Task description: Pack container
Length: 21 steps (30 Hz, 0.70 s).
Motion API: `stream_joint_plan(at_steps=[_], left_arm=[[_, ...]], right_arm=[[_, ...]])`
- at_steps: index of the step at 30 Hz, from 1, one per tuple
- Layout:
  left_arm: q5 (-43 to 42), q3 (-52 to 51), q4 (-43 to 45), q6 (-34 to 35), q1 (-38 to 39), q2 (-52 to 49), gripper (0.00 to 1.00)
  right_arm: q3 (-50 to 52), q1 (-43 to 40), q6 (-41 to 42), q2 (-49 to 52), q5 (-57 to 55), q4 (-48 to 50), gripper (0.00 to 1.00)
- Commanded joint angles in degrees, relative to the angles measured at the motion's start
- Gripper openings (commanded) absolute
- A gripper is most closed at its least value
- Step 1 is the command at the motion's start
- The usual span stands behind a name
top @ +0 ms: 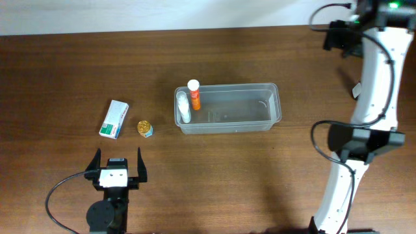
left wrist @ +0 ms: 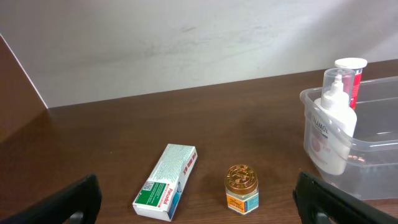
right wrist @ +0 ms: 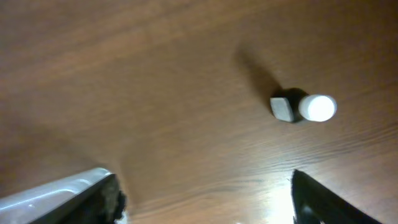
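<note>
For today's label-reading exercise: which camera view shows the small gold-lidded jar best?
Left wrist: the gold-lidded jar stands close, side-on, lid and label visible. Overhead shows only its top, small, beside the box. Right wrist misses it entirely.

Robot lab bench, by the look. Plain wood-grain table set against a bare white wall. White right arm and black left arm stand at the table, a cable trailing loose across it. Green status light lit atop the right arm.
</note>
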State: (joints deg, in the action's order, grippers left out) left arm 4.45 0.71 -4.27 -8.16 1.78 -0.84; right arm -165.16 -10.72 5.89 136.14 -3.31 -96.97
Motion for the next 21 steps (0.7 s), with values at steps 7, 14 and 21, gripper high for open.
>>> stream_joint_plan(at_steps=[7, 14, 21], left_arm=[[-0.6, -0.2, -0.1, -1.0, -0.3, 0.5, 0.99], [-0.6, -0.2, -0.1, -1.0, -0.3, 0.5, 0.99], [-0.6, -0.2, -0.1, -1.0, -0.3, 0.5, 0.99]], right_arm=[[10.2, -12.0, -12.1, -1.4, 5.6, 0.8, 0.93], [12.5, -18.6, -13.4, -1.3, 10.6, 4.6, 0.97], [12.6, -21.2, -20.5, -0.9, 19.8, 6.1, 0.99]])
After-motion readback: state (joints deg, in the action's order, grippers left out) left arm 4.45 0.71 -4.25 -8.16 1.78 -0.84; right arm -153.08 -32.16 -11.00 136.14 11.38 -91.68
